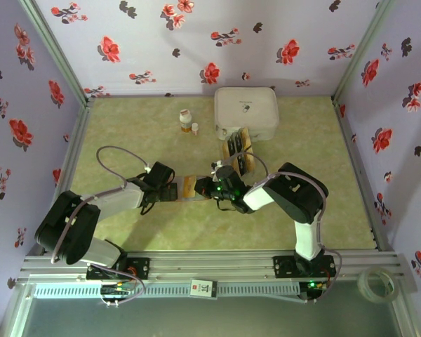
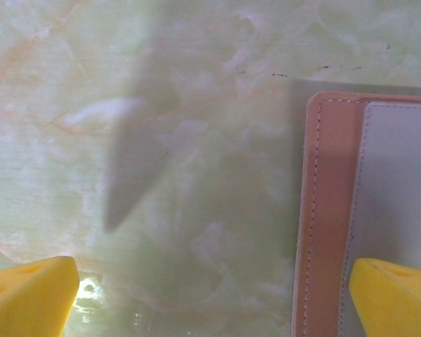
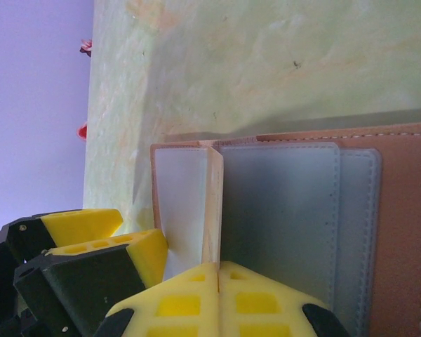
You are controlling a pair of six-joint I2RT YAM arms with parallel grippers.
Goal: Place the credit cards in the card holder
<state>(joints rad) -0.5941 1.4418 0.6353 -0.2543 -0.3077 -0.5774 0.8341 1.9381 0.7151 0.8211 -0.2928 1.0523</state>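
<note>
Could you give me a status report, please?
Left gripper open, straddling card holder edge. Right gripper shut at its raised flap. Credit cards by white box. Nothing blocking.

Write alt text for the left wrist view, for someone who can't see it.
The left gripper holds its yellow fingertips wide apart at the bottom corners over a pale green marbled table. A reddish-brown leather-look card holder with a grey inner panel lies flat at the frame's right edge, beneath one fingertip.

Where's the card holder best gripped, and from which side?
Probably the upright flap at the shut right gripper. It stands off the table with its thin edge exposed, while the rest of the card holder lies flat. Come from the right, closing across the flap's thickness.
</note>
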